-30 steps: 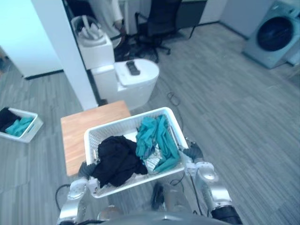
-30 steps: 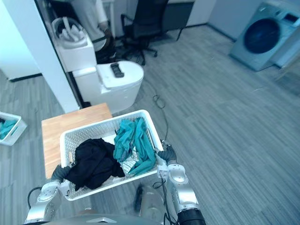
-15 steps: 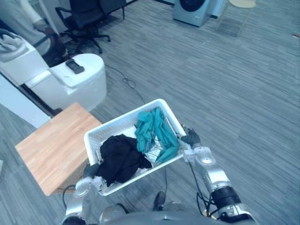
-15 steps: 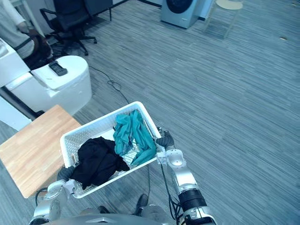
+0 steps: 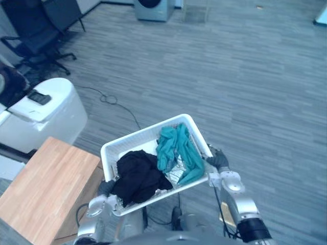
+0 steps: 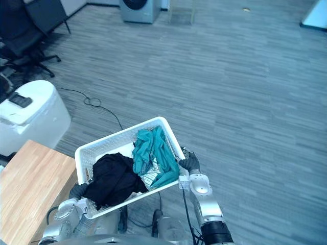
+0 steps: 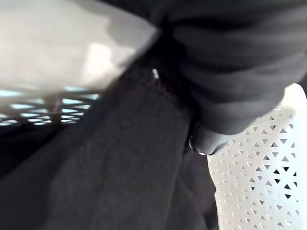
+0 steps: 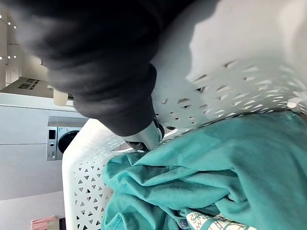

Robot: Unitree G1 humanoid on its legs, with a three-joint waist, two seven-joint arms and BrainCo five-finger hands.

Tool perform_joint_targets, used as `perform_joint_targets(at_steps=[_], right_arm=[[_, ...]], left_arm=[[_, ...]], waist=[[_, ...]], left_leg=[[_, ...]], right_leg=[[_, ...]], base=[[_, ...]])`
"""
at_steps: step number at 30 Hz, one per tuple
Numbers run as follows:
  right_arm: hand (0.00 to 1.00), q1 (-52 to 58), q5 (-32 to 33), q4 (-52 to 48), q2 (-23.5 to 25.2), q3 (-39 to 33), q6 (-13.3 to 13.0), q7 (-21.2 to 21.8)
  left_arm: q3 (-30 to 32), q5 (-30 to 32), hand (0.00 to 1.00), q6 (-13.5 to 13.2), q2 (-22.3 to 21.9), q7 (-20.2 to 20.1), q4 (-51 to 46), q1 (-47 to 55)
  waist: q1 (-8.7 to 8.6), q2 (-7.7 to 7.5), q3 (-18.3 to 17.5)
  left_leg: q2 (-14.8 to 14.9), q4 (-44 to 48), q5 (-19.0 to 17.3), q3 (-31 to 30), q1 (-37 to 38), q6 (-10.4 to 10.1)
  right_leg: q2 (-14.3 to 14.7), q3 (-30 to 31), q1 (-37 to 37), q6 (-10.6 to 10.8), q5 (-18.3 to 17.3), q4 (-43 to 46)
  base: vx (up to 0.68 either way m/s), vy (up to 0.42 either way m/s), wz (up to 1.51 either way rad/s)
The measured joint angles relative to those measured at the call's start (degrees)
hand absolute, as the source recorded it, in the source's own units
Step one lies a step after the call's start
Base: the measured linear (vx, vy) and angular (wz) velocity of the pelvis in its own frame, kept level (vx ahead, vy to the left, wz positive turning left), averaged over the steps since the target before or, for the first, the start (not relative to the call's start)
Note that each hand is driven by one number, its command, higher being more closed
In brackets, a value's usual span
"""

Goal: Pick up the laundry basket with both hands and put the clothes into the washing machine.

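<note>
a: where's the basket (image 5: 143,136)?
b: lifted off the floor. left hand (image 5: 106,187) and right hand (image 5: 219,161) each grip an end rim, with black clothes (image 5: 138,176) and teal clothes (image 5: 180,153) inside.
a: what's around?
b: table (image 5: 46,194) just left, white unit (image 5: 48,115) beyond it, chair (image 5: 30,38) far left. washer (image 5: 152,6) far ahead across the floor.

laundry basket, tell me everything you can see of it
The laundry basket is white plastic, rectangular, with perforated lattice walls and a solid rim. It is held up over the grey floor, next to the wooden table, with the left hand and right hand gripping its short ends, fingers hooked over the rim. Inside lie a black garment and a teal garment, the teal one reaching the right-hand rim.
</note>
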Motion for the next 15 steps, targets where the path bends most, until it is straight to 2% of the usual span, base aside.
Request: perform_joint_targets(at_steps=[1, 3, 4, 5, 6, 7, 8, 9, 10, 11, 12, 13, 14, 15], right_arm=[[1.0, -0.14, -0.44, 0.08, 0.07, 0.59, -0.01, -0.01], [1.0, -0.49, -0.77, 0.09, 0.4, 1.64, -0.06, 0.01], [1.0, -0.51, -0.94, 0.11, 0.58, 2.48, -0.27, 0.14], [1.0, 0.0, -0.95, 0.69, 1.06, 2.41, -0.29, 0.14], [1.0, 0.29, -0.98, 0.99, 1.25, 2.38, -0.28, 0.13], [1.0, 0.82, -1.12, 1.45, 1.62, 2.32, -0.28, 0.24], [1.0, 1.23, -1.27, 1.49, 2.02, 2.07, -0.31, 0.33], [1.0, 1.87, -1.35, 2.12, 3.1, 1.33, -0.38, 0.37], [1.0, 2.25, -1.34, 3.53, 3.36, 0.83, -0.48, 0.42], [1.0, 2.65, -1.33, 3.72, 3.56, 0.5, -0.49, 0.47], [1.0, 3.68, -1.28, 3.67, 4.08, 0.47, -0.93, 0.83], [1.0, 4.44, -1.07, 3.37, 4.55, 0.2, -1.44, 0.98], [1.0, 4.61, -0.93, 3.23, 4.76, -0.17, -1.51, 1.07], [1.0, 4.92, -0.52, 2.92, 5.19, -1.24, -1.6, 1.27]], left_arm=[[0.36, -0.14, 1.0, -0.11, -0.34, 0.13, -0.02, 0.71], [1.24, -1.03, 1.0, -0.13, -0.64, 0.39, -0.57, 1.65], [1.99, -1.08, 1.0, -0.16, -0.45, 0.78, -1.21, 2.26], [2.02, -1.06, 1.0, -0.18, -0.64, 0.97, -1.22, 2.38], [2.08, -1.05, 1.0, -0.18, -0.57, 1.13, -1.3, 2.7], [1.97, -1.03, 1.0, -0.13, -0.22, 1.21, -1.33, 2.93], [1.85, -1.03, 1.0, -0.09, 0.04, 1.22, -1.35, 3.07], [1.63, -0.93, 1.0, -0.01, 0.62, 1.23, -1.8, 3.39], [1.07, -0.85, 1.0, 0.1, 1.44, 1.23, -2.11, 3.68], [0.77, -0.85, 1.0, 0.16, 1.95, 1.22, -2.17, 3.74], [0.7, -0.83, 1.0, 0.23, 2.81, 1.21, -2.38, 3.73], [0.66, -0.77, 1.0, 0.24, 3.37, 1.21, -3.23, 3.75], [0.46, -0.74, 1.0, 0.25, 3.72, 1.19, -3.82, 3.74], [-0.3, -0.76, 1.0, 0.26, 4.48, 1.0, -4.84, 3.45]], waist=[[1.03, 0.23, -0.15], [1.96, -0.39, -1.27], [2.04, -1.26, -2.17], [1.17, -2.05, -2.43], [1.02, -2.44, -2.55], [0.91, -3.19, -2.77], [0.71, -3.53, -2.64], [0.58, -3.95, -2.3], [0.29, -3.75, -2.13], [0.13, -3.79, -1.92], [-0.31, -3.95, -1.71], [-1.0, -4.01, -1.57], [-1.37, -3.97, -1.31], [-2.06, -3.92, -0.75]], left_leg=[[0.64, -0.99, 0.52, 0.26, 0.38, 0.31], [-0.49, 0.53, 1.44, 2.35, 0.52, 1.77], [-1.82, 2.36, -0.08, 4.15, -0.1, 4.51], [-3.46, 3.86, -1.67, 5.3, 0.49, 6.83], [-4.24, 4.73, -2.52, 6.19, 1.02, 7.75], [-6.03, 5.66, -4.14, 7.44, 2.83, 9.39], [-6.91, 5.67, -4.72, 7.8, 4.35, 10.07], [-8.23, 4.56, -5.4, 8.04, 7.6, 10.83], [-8.21, 2.55, -6.07, 8.03, 11.37, 10.94], [-8.06, 1.23, -6.27, 8.03, 13.52, 11.14], [-7.39, -0.79, -6.75, 8.16, 16.81, 11.2], [-6.56, -2.3, -7.55, 8.39, 19.02, 10.87], [-6.07, -3.05, -8.04, 8.55, 19.93, 10.73], [-5.29, -4.18, -8.87, 8.93, 21.71, 10.13]], right_leg=[[-0.01, 2.14, -0.24, 0.55, -0.03, 0.13], [-1.05, 5.61, -2.21, 2.06, -1.87, 2.74], [-2.66, 6.84, -4.04, 3.48, -3.86, 5.72], [-4.9, 7.04, -4.29, 4.92, -6.13, 10.21], [-6.08, 7.14, -5.63, 5.26, -6.63, 15.77], [-8.49, 6.69, -8.35, 5.38, -6.36, 28.59], [-9.78, 5.83, -9.2, 5.33, -4.75, 33.35], [-11.38, 4.44, -10.28, 3.88, 0.06, 39.15], [-12.07, 3.9, -11.68, 3.43, 6.54, 44.42], [-12.19, 3.73, -12.33, 3.72, 7.55, 47.15], [-12.03, 2.58, -14.44, 3.03, 3.91, 50.26], [-11.33, 1.27, -17.36, 2.85, 0.93, 49.17], [-10.76, 0.55, -18.69, 3.03, -0.02, 46.94], [-9.95, -1.12, -20.45, 3.38, -0.17, 38.44]], base=[[0.16, 0.181, -0.95], [0.23, 0.239, -0.93], [0.35, 0.321, -0.5], [0.3, 0.267, -0.27], [0.4, 0.281, -0.08], [0.28, 0.159, -0.1], [0.43, 0.217, -0.11], [0.36, 0.134, -0.07], [0.36, 0.104, -0.1], [0.33, 0.044, -0.14], [0.32, -0.013, -0.19], [0.3, -0.029, -0.22], [0.27, -0.043, -0.22], [0.3, -0.053, -0.18]])
